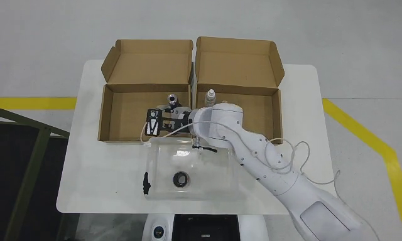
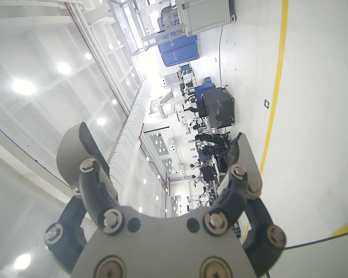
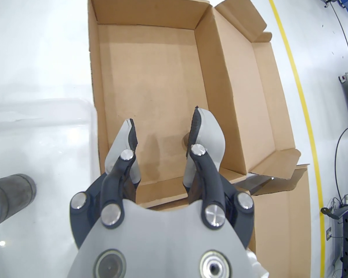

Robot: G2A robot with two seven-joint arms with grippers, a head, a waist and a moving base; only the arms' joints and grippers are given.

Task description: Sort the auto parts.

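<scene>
My right gripper [image 3: 163, 120] hangs open and empty over the floor of the left cardboard box [image 3: 150, 67]; from above it [image 1: 152, 122] sits over that box [image 1: 122, 115], near its front wall. A small metal part [image 1: 171, 98] stands in the box beside the gripper, mostly hidden behind one finger [image 3: 204, 128] in the right wrist view. A dark grey cylinder [image 3: 11, 195] lies in the clear tray [image 1: 213, 184], seen from above as a black ring [image 1: 181, 179]. My left gripper [image 2: 162, 148] is open, holding nothing, raised toward the room.
The right cardboard box [image 1: 251, 112] holds a white bottle-shaped part [image 1: 211, 95]. Both boxes' lids stand open at the back. A small black part [image 1: 146, 183] lies at the tray's left edge. The white table [image 1: 94, 172] has bare room on the left.
</scene>
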